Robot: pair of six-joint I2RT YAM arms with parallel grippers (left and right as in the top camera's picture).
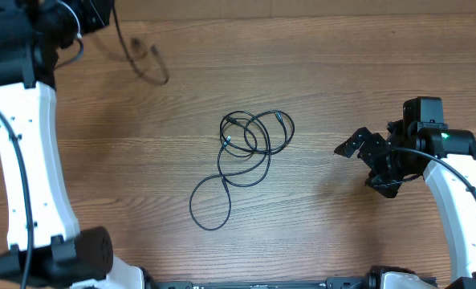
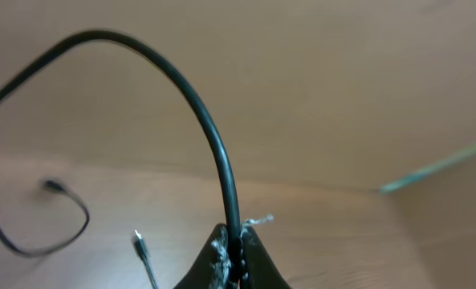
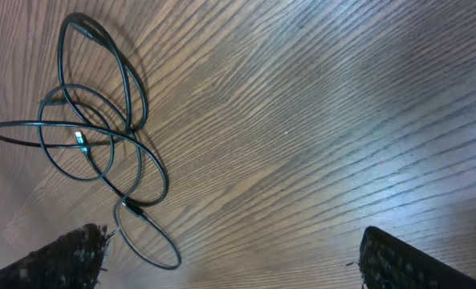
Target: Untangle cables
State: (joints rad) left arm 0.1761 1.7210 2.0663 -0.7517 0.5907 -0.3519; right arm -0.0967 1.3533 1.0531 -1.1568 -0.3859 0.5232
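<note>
A tangle of thin black cables lies at the table's middle, with one loop trailing toward the front. It also shows in the right wrist view, up and to the left. My left gripper is at the far left corner, shut on one separate black cable that arcs up from the jaws. That cable's free end hangs in the air above the table, its silver-tipped plug showing. My right gripper is open and empty, right of the tangle, its fingers spread wide above bare wood.
The wooden table fills the view. The white left arm runs along the left side and the white right arm along the right. The black arm bases sit at the front edge.
</note>
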